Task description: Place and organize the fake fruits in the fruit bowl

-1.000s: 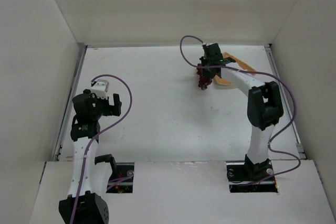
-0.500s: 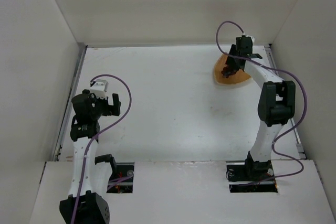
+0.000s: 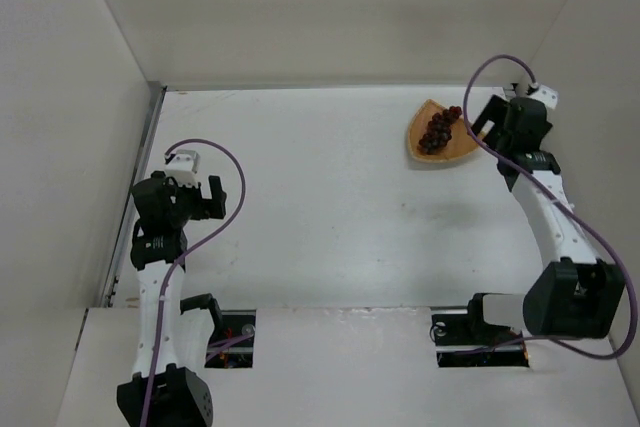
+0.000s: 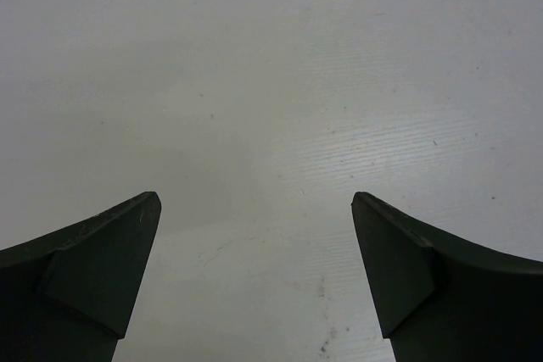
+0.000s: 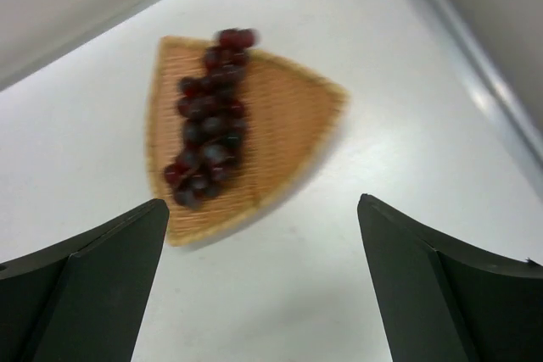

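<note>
A bunch of dark red-purple grapes (image 3: 437,130) (image 5: 209,119) lies along the tan wedge-shaped fruit bowl (image 3: 455,150) (image 5: 288,116) at the table's far right. My right gripper (image 3: 492,113) (image 5: 261,209) hangs open just to the right of the bowl, above the table, with nothing between its fingers. The left gripper (image 3: 208,195) (image 4: 256,203) is open over bare white table on the left side, far from the bowl.
White walls enclose the table on the left, back and right. A metal rail (image 5: 475,57) runs along the right edge close to the bowl. Purple cables (image 3: 235,187) loop off both wrists.
The right gripper carried the grapes to the bowl, let them go there and opened. It then drew back to the right. The left arm barely shifted.
</note>
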{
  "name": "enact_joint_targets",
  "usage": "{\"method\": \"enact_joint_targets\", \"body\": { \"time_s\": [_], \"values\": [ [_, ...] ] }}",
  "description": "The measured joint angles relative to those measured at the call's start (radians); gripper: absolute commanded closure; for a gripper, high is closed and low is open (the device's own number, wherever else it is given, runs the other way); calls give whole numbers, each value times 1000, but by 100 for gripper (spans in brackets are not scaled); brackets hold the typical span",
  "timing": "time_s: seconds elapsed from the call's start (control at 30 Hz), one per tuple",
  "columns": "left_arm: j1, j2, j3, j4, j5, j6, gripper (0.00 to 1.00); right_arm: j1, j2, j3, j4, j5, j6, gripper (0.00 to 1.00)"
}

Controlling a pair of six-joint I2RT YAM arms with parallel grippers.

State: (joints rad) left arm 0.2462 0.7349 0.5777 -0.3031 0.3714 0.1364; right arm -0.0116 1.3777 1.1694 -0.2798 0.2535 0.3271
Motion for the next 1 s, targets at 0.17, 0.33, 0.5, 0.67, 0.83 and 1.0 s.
{"method": "enact_joint_targets", "body": {
  "time_s": [0.17,0.33,0.5,0.67,0.83,1.0],
  "values": [
    [2,2,2,-6,0,-11,0,-166,-231,-273,17,47,76,0],
    [1,14,14,-9,0,-17,0,-325,-426,-480,-34,47,163,0],
    [-13,28,19,-8,0,-21,0,-395,-526,-506,-31,28,208,0],
    [-21,29,19,-8,0,-21,0,-396,-544,-522,-26,8,221,0],
    [-24,27,19,-8,0,-21,0,-396,-544,-529,-27,0,223,0],
    [-24,21,19,-8,0,-21,0,-396,-544,-530,-26,0,223,0]
  ]
}}
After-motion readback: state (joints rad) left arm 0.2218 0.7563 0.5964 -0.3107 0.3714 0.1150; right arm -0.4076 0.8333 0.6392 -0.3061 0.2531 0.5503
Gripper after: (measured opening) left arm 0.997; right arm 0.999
